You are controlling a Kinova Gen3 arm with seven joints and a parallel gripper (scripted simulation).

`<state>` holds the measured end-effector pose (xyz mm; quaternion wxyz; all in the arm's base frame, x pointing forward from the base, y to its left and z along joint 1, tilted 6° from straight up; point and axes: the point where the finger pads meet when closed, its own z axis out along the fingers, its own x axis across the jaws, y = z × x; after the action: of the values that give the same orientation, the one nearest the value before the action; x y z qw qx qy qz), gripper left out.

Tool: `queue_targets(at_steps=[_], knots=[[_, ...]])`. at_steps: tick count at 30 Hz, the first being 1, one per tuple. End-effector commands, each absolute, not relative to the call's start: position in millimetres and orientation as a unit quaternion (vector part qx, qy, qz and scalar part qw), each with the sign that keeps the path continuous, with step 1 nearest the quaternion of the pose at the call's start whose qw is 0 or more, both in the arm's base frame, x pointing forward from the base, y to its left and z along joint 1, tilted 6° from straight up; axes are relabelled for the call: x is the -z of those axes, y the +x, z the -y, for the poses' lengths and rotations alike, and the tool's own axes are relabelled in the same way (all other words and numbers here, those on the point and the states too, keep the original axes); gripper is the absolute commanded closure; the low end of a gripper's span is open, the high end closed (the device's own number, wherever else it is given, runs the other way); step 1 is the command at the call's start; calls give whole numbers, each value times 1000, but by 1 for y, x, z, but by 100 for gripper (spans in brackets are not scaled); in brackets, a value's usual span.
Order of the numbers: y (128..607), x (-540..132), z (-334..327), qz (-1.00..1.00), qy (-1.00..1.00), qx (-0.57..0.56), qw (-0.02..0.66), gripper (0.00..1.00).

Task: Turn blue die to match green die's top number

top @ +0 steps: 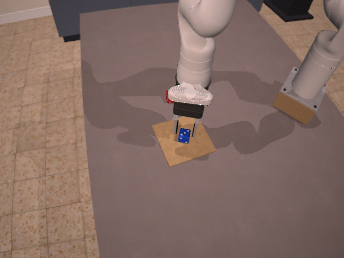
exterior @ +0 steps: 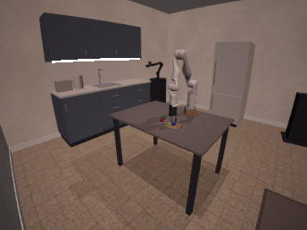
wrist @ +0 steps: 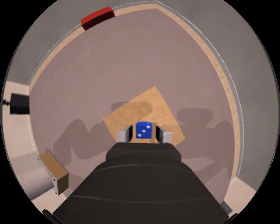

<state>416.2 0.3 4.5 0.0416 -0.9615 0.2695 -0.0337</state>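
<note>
Straddling the blue die (top: 184,136), the pincer (top: 186,132) stands spread, one finger on each side of the die, with nothing pinched between them. The die rests on the tan mat (top: 172,154), near its middle, and the mat lies on the grey counter (top: 125,192). The die's upper face shows white pips; the count is too small to read with certainty. A red die (wrist: 98,17) lies off the mat, partly hidden by the gripper in the top view. The green die shows only as a tiny speck beside the red one in the exterior view.

Handling judgement: the die is likely light, rigid and smooth-faced, so it may slip or pivot under uneven pressure. Take hold on two opposite flat side faces, centred, clear of edges and corners. The thin mat may shift if the die is dragged.
</note>
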Motion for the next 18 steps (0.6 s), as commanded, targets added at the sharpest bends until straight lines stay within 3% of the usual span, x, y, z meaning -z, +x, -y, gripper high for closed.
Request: queue_targets(at_steps=[1, 18], knots=[[418, 3, 1, -264, -963, 36, 40, 13], [420, 25, 0, -264, -963, 36, 40, 13]])
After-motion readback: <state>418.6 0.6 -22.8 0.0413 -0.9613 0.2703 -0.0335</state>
